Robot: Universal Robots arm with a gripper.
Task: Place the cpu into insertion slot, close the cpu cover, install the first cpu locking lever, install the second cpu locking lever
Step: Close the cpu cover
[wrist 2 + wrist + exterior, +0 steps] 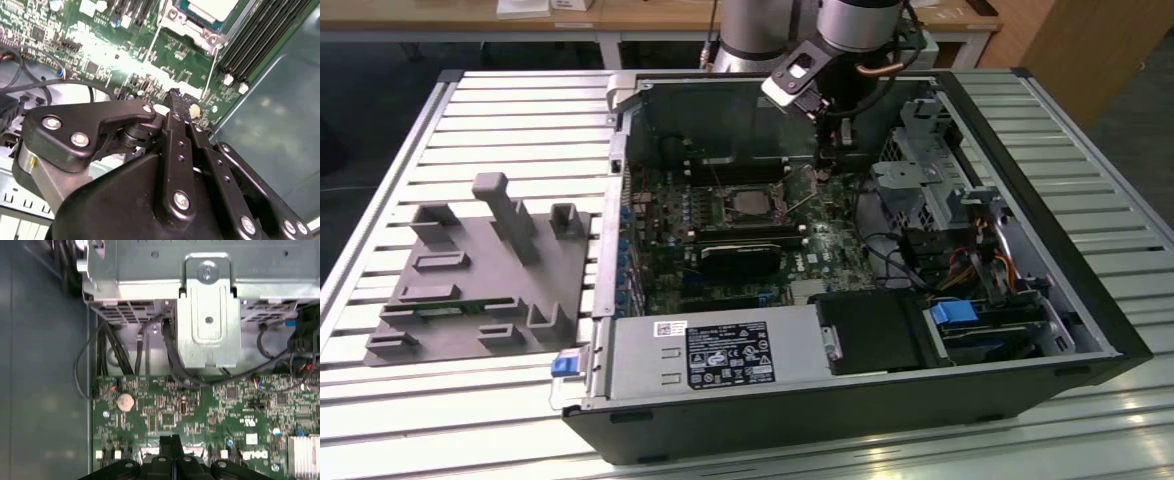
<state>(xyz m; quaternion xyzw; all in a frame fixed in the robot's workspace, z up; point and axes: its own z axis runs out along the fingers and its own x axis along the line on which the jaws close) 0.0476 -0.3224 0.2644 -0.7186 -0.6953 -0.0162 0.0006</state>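
Gripper: black matte metal with bolted linkage bars. Its two slim fingers are pressed together with nothing seen between them, and it is lowered inside the open case, tips just above the motherboard.
Cpu: small flat square with a smooth pale metal top. It lies flat in the insertion slot, face up. Being square, it has no long axis.
Cpu cover: thin silvery frame, swung open and tilted up beside the chip.
Locking levers: two thin bright wire rods, one on each side of the socket, the other ending just beside the fingertips. Their long axes run along the socket's sides.
Memory slots: long, narrow and black, beside the socket.
Table: pale ribbed slats.
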